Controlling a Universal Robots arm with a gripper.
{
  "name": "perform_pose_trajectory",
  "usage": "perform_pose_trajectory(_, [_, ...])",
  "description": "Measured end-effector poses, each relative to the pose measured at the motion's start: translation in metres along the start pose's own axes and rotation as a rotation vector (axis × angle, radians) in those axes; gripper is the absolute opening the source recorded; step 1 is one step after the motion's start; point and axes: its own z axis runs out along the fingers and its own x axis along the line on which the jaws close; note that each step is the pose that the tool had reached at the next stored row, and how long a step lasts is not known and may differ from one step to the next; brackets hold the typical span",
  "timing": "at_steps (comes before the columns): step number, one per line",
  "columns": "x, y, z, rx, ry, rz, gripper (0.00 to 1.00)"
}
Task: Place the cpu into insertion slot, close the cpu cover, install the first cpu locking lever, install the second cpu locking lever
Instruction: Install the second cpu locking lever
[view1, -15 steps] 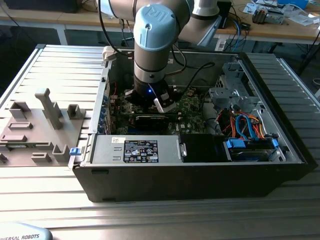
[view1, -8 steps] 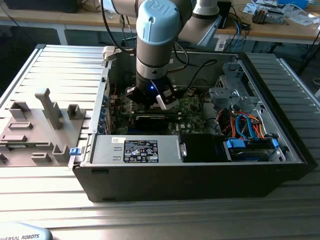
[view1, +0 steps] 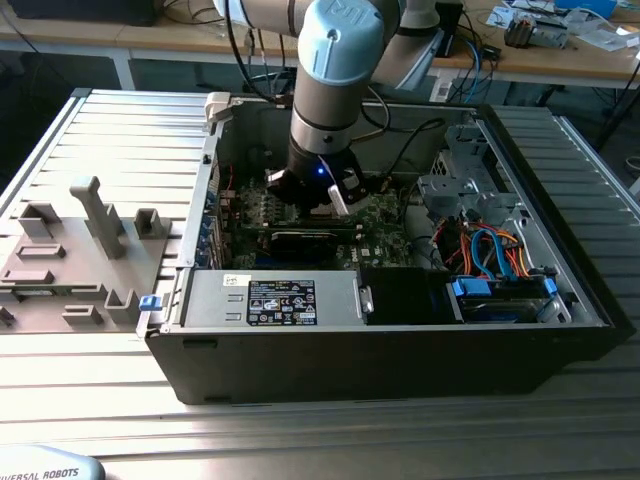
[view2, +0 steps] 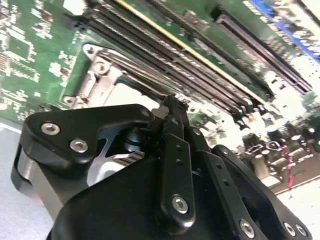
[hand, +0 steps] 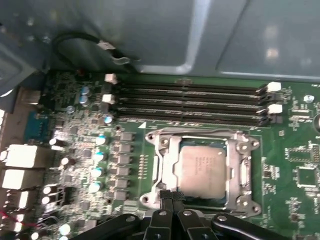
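The cpu (hand: 205, 167) sits in the insertion slot (hand: 159, 172) with the cpu cover (hand: 239, 170) down around it, and we judge our pincer (hand: 172, 196), pinched narrow and empty at the socket's edge, is working a locking lever.

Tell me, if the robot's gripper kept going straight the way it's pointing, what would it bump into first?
Probably the silver frame around the chip. In the first wrist view the gripper points at that frame's near edge, though how far off it sits is hard to tell.
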Motion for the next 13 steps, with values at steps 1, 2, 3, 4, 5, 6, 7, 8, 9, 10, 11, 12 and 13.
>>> perform_pose_trajectory(1, [-0.0055,0.0024,0.0001,0.0022,0.0057,0.001,0.11])
perform_pose_trajectory(2, [-0.0087,0.0036,0.0003,0.0033,0.0091,0.002,0.11])
perform_pose_trajectory(3, [-0.0112,0.0047,0.0004,0.0050,0.0118,0.003,0.11])
perform_pose_trajectory(4, [-0.0145,0.0066,0.0006,0.0092,0.0154,0.004,0.11])
perform_pose_trajectory(5, [-0.0168,0.0089,0.0009,0.0198,0.0175,0.005,0.11])
perform_pose_trajectory(6, [-0.0176,0.0106,0.0011,0.0295,0.0182,0.006,0.11])
perform_pose_trajectory(7, [-0.0186,0.0135,0.0016,0.0418,0.0188,0.007,0.11])
perform_pose_trajectory(8, [-0.0192,0.0176,0.0022,0.0542,0.0196,0.008,0.11])
perform_pose_trajectory(9, [-0.0198,0.0207,0.0028,0.0607,0.0199,0.008,0.11])
perform_pose_trajectory(10, [-0.0208,0.0252,0.0037,0.0674,0.0203,0.009,0.11])
perform_pose_trajectory(11, [-0.0214,0.0280,0.0042,0.0705,0.0206,0.009,0.11])
perform_pose_trajectory(12, [-0.0223,0.0320,0.0051,0.0739,0.0209,0.009,0.11])
perform_pose_trajectory(13, [-0.0229,0.0353,0.0058,0.0770,0.0211,0.009,0.11])
